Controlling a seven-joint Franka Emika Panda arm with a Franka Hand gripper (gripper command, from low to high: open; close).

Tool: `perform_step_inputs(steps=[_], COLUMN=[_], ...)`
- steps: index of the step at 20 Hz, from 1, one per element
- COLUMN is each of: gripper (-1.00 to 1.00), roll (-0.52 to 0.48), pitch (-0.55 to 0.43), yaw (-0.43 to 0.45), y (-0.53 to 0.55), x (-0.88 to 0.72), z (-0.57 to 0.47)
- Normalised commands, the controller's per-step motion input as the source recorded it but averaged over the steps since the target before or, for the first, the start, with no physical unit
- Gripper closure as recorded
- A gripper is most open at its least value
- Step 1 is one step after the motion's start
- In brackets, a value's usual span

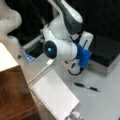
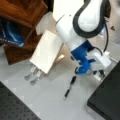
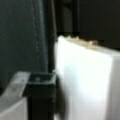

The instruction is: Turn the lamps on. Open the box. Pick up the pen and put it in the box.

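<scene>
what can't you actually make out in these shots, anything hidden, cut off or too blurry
- Gripper: in one front view the arm's blue mount covers the fingertips, so its opening cannot be read there.
- Box: cut off by a front view's right edge, lid looks down; latch not visible.
- Pen: in a front view its upper end runs under the arm.
- Lamps: no lit bulb is visible in any view.
- Wrist view: only blurred dark and white surfaces close up.
</scene>
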Motion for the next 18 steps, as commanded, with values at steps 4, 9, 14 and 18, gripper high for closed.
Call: perform_step_inputs(steps=[4,9,14,18], gripper=[1.00,1.00,1.00,1.00], roll=[-0.004,-0.018,-0.084,-0.094], pitch=[0.053,0.075,0.053,0.052], yaw=[-0.095,-0.101,-0.052,-0.012], y=[-0.05,-0.02,0.01,0.03], x=[0.08,0.13,0.15,0.16], z=[0.14,0.23,0.37,0.39])
